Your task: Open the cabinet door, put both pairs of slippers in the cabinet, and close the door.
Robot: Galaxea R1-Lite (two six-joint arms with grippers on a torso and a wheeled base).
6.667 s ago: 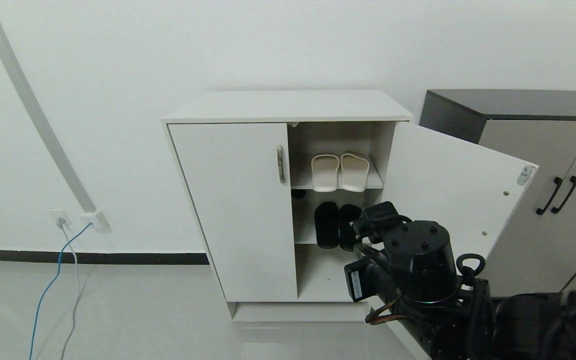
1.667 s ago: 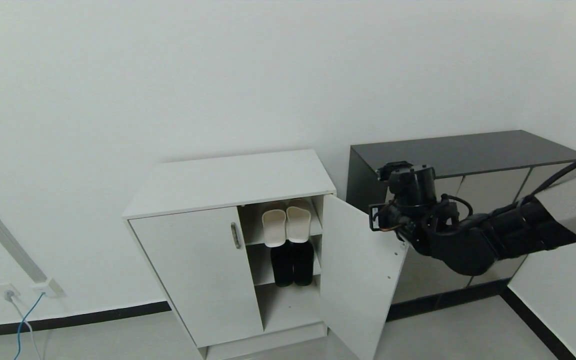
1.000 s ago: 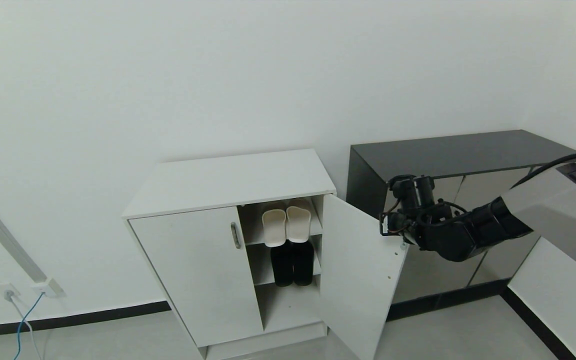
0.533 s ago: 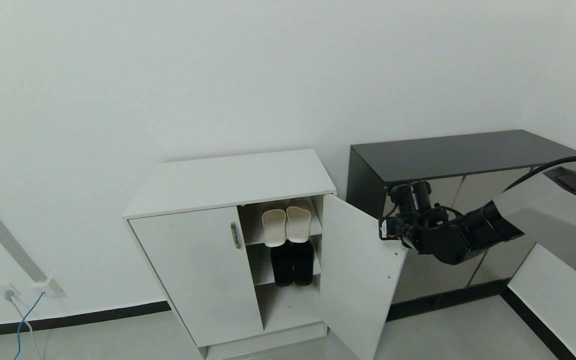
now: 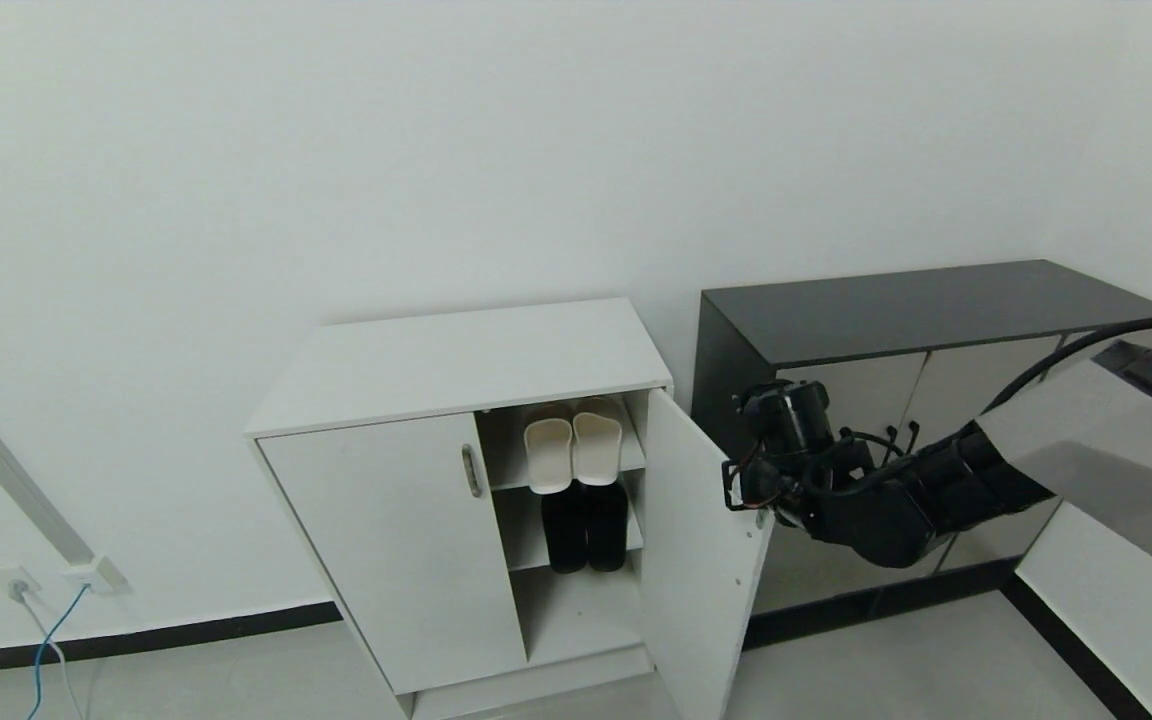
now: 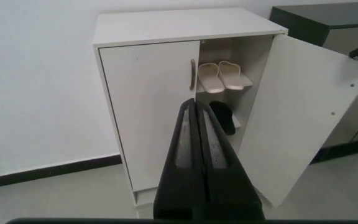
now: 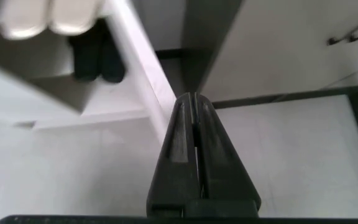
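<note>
The white cabinet (image 5: pixel 456 365) stands against the wall, its left door shut and its right door (image 5: pixel 701 560) partly open. A white pair of slippers (image 5: pixel 573 452) lies on the upper shelf, and a black pair (image 5: pixel 586 525) on the shelf below. My right gripper (image 5: pixel 742 487) is shut, its tip against the outer side of the open door near its free edge (image 7: pixel 145 81). My left gripper (image 6: pixel 195 106) is shut and empty, held back in front of the cabinet. From there the white slippers (image 6: pixel 224 74), the black slippers (image 6: pixel 222 115) and the open door (image 6: pixel 303 112) are visible.
A dark-topped grey cabinet (image 5: pixel 926 310) stands right beside the white one, just behind the open door and my right arm. A wall socket with cables (image 5: pixel 46 590) is low on the left. Bare grey floor (image 5: pixel 886 670) lies in front.
My right arm has dropped and moved left behind the door, and the door has swung partway toward the cabinet. The head camera pulled back and up after the earliest frame.
</note>
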